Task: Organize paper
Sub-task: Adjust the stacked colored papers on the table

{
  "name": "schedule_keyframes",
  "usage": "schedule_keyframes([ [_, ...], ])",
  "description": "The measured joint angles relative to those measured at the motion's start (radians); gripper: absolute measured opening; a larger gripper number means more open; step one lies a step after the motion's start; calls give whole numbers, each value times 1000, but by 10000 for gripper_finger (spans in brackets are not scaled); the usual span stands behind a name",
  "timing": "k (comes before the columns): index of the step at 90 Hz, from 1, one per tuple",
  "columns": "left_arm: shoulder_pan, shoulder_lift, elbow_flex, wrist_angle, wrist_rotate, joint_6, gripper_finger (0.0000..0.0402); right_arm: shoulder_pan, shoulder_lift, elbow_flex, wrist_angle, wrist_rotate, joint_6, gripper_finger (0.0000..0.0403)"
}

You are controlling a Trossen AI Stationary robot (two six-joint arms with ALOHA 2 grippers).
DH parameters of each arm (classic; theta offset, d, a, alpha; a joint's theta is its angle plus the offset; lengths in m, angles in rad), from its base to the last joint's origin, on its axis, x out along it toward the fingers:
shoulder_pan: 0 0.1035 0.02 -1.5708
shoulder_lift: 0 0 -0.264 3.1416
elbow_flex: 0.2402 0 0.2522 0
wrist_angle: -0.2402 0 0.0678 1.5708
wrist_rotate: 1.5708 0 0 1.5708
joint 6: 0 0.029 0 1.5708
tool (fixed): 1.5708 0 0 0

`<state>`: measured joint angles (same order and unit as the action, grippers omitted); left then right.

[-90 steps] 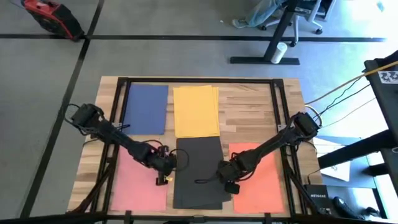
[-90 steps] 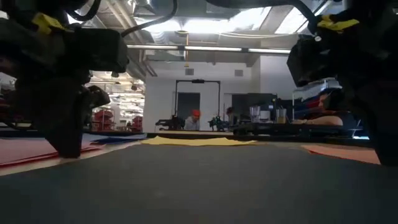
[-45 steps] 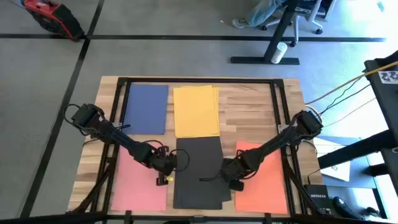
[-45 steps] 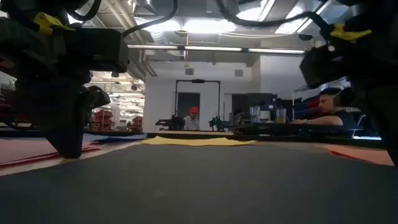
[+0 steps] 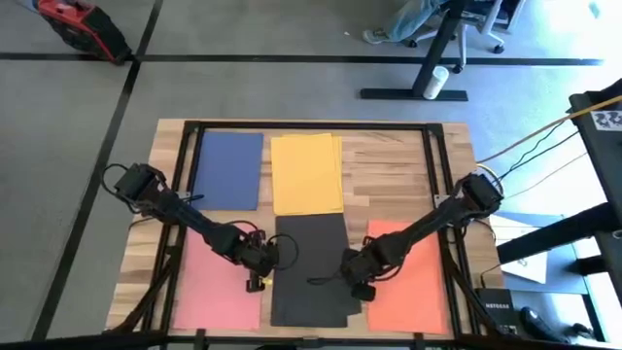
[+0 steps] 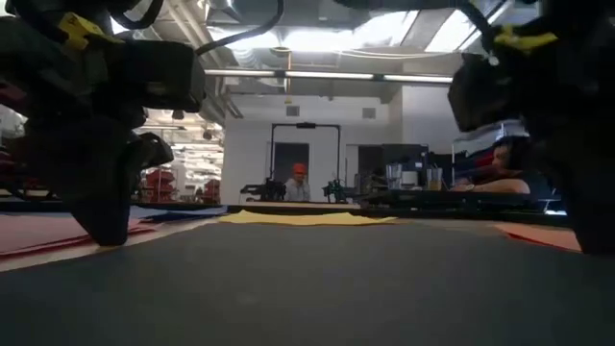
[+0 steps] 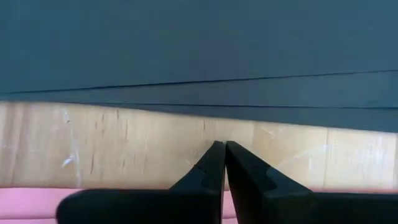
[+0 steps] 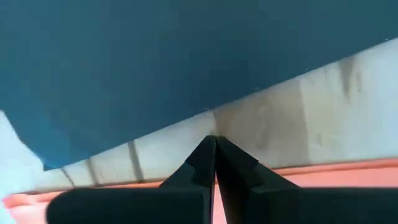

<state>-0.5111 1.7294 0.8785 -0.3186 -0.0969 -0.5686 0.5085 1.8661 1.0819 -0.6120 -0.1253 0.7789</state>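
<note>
Five lots of paper lie flat on the wooden table [image 5: 389, 165]: blue [image 5: 229, 170] far left, yellow [image 5: 307, 173] far middle, pink [image 5: 216, 287] near left, orange [image 5: 408, 277] near right, and a dark grey stack [image 5: 311, 267] near the middle. My left gripper [image 7: 224, 145], shut, is low over the bare wood strip between the pink sheet and the dark stack's left long edge [image 7: 186, 106]. My right gripper [image 8: 214, 139], shut, is low over the wood strip between the dark stack's right edge [image 8: 161, 127] and the orange sheet [image 8: 323, 174].
A black metal frame [image 5: 311, 125] runs round the tabletop, with rails along both sides. Both arms reach in from the side edges toward the near middle. Off the table's right edge lie white papers and cables [image 5: 530, 258]. A person [image 6: 300, 183] sits far behind.
My right gripper has gone a little toward the table's right edge and come back toward the dark stack, staying shut. The orange sheet now lies slightly farther right than a second ago, with more wood showing beside the dark stack.
</note>
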Motion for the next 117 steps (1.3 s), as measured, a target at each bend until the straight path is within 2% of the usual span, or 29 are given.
schedule_keyframes([
  [65,-8,53,8,143,25,-1,1,0,21,25,137,-44,-46,0],
  [79,-15,37,17,93,16,-5,1,1,20,27,123,-44,-46,0],
  [102,-46,-11,85,-104,21,1,1,3,-4,26,64,-42,-46,0],
  [117,-31,-11,91,-210,-80,-7,1,-4,-41,26,-40,53,-46,0],
])
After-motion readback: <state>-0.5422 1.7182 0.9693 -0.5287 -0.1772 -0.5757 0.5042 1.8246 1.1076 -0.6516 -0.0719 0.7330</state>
